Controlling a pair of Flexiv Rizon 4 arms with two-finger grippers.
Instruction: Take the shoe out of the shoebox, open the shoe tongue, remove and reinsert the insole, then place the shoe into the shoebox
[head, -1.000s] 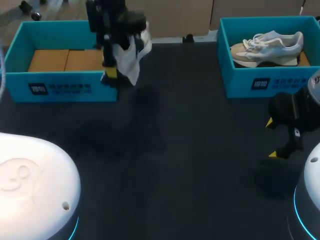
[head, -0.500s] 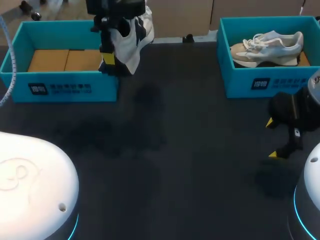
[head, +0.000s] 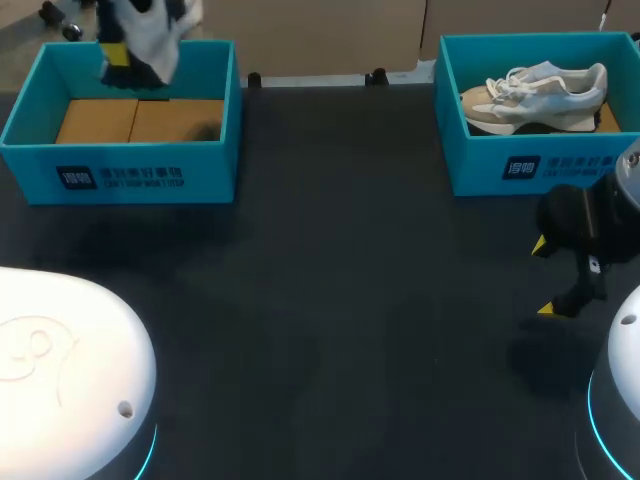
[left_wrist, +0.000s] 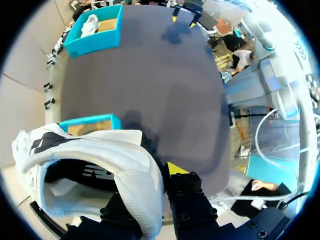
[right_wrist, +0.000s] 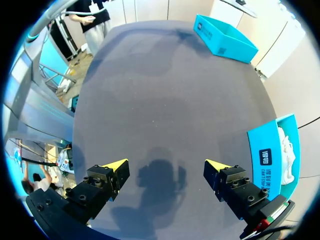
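My left gripper (head: 125, 55) is shut on a white shoe with black trim (head: 150, 30) and holds it in the air above the back wall of the left blue shoebox (head: 120, 175). The left wrist view shows the shoe (left_wrist: 100, 155) clamped by its heel collar, with one yellow fingertip (left_wrist: 175, 168) visible beside it and the box (left_wrist: 90, 121) below. A second pale shoe (head: 535, 92) lies in the right blue shoebox (head: 520, 165). My right gripper (head: 555, 278) hangs open over bare table in front of that box, and the right wrist view shows the gripper (right_wrist: 165, 166) with nothing between its fingers.
The left box's brown cardboard floor (head: 135, 120) is bare. Dark tabletop (head: 340, 260) stretches between the two boxes. My arms' white bases (head: 70, 370) fill the near corners. In the right wrist view the right box (right_wrist: 272, 150) stands close beside the gripper.
My left arm has carried the shoe to the left and farther back, from the left box's right front corner to above its back wall. The right arm has stayed still.
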